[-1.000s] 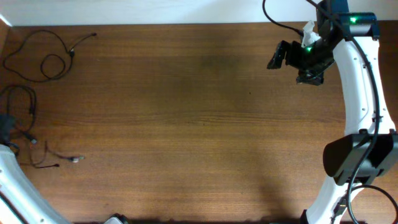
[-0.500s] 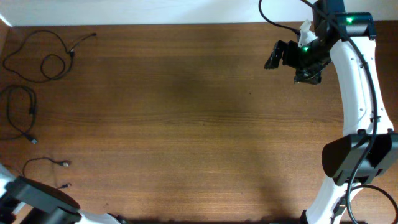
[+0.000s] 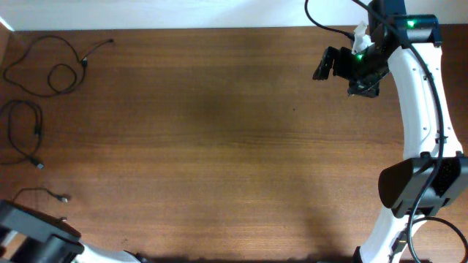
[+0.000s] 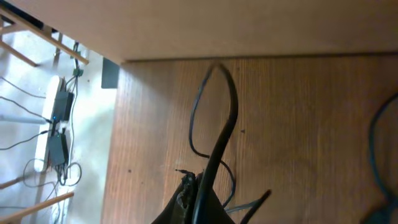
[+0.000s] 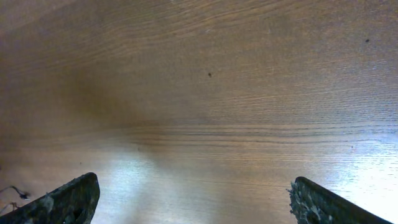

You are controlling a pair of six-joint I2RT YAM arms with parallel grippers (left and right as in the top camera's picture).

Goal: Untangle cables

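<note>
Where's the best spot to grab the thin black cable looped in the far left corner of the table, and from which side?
Grip the thin black cable on the straight tail just behind its small plug end. That tail lies flat and sticks out alone, clear of the cable's own loops. Probably best to come straight down from above, closing across the cord.
</note>
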